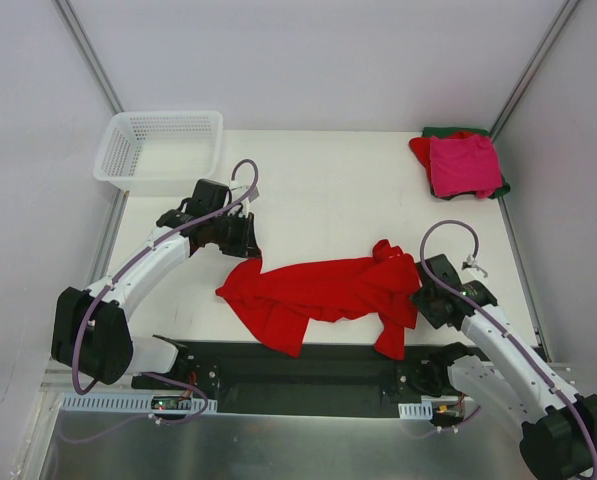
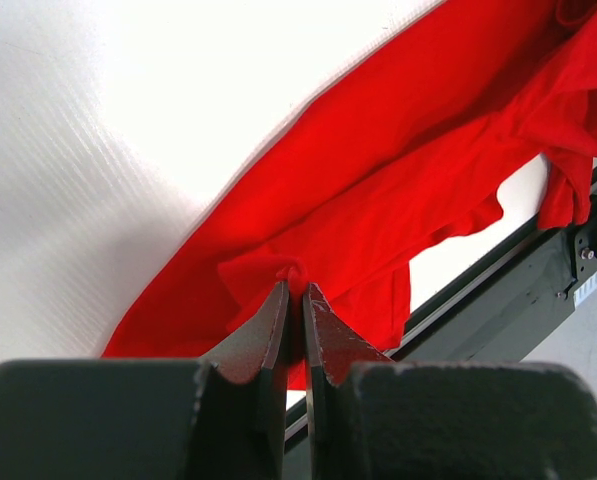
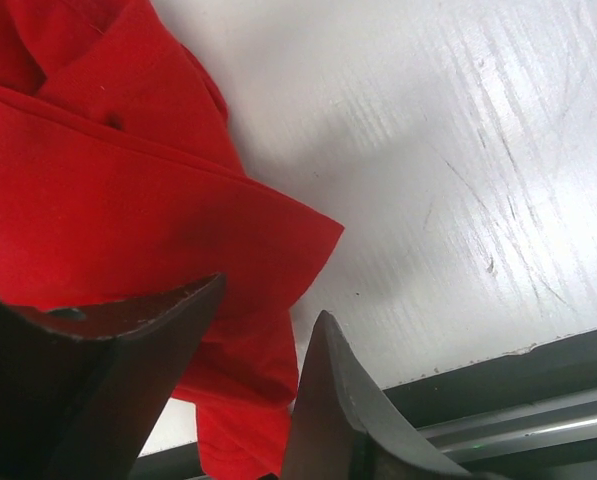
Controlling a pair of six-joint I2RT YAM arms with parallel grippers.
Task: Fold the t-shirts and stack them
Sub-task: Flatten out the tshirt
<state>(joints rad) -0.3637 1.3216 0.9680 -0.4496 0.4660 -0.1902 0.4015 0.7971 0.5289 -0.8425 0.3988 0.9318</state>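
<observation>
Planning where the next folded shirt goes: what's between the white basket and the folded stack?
Bare white tabletop, apart from the left arm's cable loop near the basket, as the top view shows.

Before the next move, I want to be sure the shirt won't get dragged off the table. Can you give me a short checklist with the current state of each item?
1. Left gripper grips the red t-shirt: ok, shut on a small tuck of cloth.
2. Right gripper grips the shirt: not ok, jaws open, astride the cloth's edge.
3. Shirt lies flat: not ok, bunched and creased, most at its right end.
4. Shirt wholly on the table: not ok, its near edge overlaps the dark strip.
5. Stack of folded t-shirts out of the way: ok, far right corner, apart from the red one.
</observation>
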